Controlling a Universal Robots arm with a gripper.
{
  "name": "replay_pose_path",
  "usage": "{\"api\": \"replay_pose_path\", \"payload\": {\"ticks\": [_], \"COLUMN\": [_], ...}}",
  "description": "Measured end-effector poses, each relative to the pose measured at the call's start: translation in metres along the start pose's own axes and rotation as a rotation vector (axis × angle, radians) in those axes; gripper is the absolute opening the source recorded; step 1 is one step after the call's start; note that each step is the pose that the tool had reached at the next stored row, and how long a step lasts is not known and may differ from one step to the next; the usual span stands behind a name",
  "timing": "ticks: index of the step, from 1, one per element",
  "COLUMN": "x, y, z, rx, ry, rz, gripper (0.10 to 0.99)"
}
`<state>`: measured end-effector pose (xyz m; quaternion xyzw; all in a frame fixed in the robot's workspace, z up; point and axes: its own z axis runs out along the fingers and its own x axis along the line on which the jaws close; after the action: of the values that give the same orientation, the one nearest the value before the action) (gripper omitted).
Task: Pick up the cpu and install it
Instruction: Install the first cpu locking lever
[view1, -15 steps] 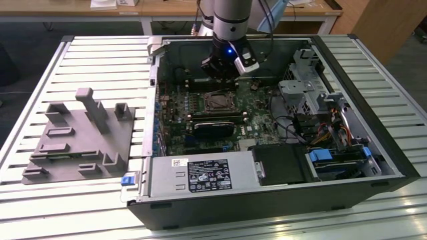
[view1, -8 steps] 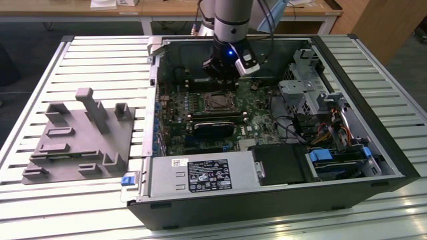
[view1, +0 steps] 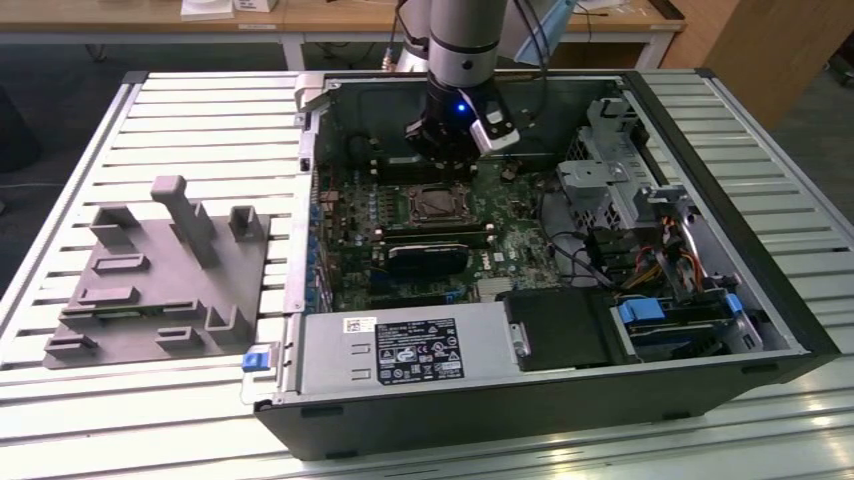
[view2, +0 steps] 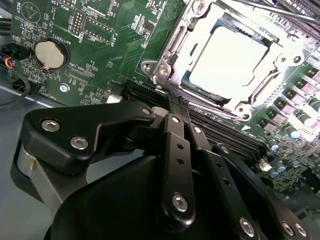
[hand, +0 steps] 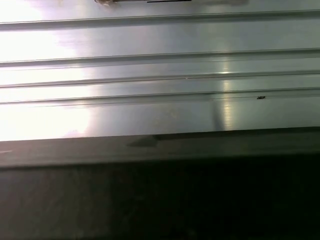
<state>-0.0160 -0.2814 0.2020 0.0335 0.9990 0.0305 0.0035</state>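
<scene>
The cpu (view2: 227, 65), a flat square chip with a shiny silver top, lies inside the metal-framed socket (view2: 165, 70) on the green motherboard (view2: 100, 30). In the exterior view the socket with the cpu (view1: 438, 204) sits in the middle of the open computer case. My gripper (view1: 445, 172) hovers just beyond it, toward the case's back wall. In the second wrist view the black fingers (view2: 172, 130) stand pressed together, and the gripper (view2: 176, 102) is shut with nothing between them. Its tips are a short way off the socket's corner, apart from the cpu.
The open computer case (view1: 747, 300) lies on a ribbed metal table (hand: 160, 75). A grey fixture block (view1: 160, 275) stands at the exterior view's left. Inside the case are the power supply (view1: 400, 350), drive cages (view1: 607, 185), cables (view1: 667, 265) and memory slots (view2: 235, 137). A coin battery (view2: 49, 54) sits on the board.
</scene>
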Motion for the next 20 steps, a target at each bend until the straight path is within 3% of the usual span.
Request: {"api": "replay_pose_path", "payload": {"ticks": [14, 20], "x": [0.0000, 0.0000], "y": [-0.0004, 0.0002], "z": [0.0058, 0.0044], "rx": [0.016, -0.008], "ry": [-0.0007, 0.0009], "rz": [0.000, 0.000], "gripper": [0.106, 0.106]}}
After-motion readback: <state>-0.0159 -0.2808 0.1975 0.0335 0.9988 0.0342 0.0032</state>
